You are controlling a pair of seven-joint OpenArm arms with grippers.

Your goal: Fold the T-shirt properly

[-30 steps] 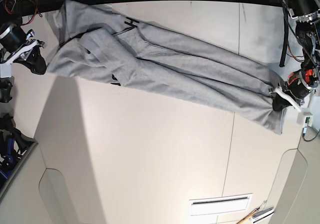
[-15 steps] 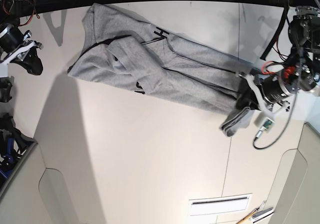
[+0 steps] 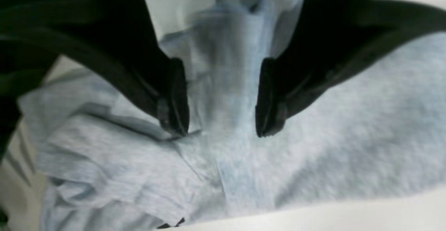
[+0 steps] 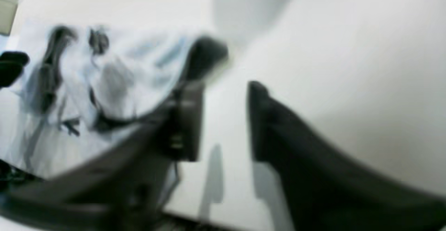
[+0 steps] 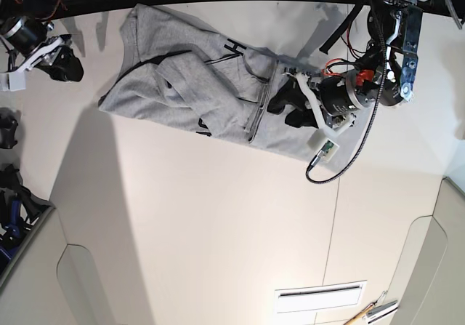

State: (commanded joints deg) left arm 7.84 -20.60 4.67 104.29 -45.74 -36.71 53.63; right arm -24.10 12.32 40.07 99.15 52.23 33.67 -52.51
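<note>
The heather-grey T-shirt [image 5: 182, 85] lies bunched across the far side of the table, its right end doubled back over its middle. Black lettering [image 5: 232, 47] peeks out of the folds. My left gripper [image 5: 285, 110] hovers over that doubled part. In the left wrist view my left gripper [image 3: 223, 131] is open, its fingers [image 3: 174, 98] either side of a raised ridge of T-shirt [image 3: 331, 137]. My right gripper [image 5: 65, 69] sits at the far left, apart from the cloth. The right wrist view shows my right gripper [image 4: 223, 119] open and empty over bare table, the T-shirt [image 4: 139, 70] off to its left.
The white table [image 5: 218, 230] stretches toward the near side. A white slotted plate [image 5: 320, 296] and some tools [image 5: 370, 312] lie near the front right. A cable with a small board [image 5: 323, 149] hangs from the left arm. Dark equipment [image 5: 11, 201] lines the left edge.
My left arm has swung left, carrying the shirt's right end over its middle, so the shirt is now shorter. The right gripper has moved toward the far side and slightly right.
</note>
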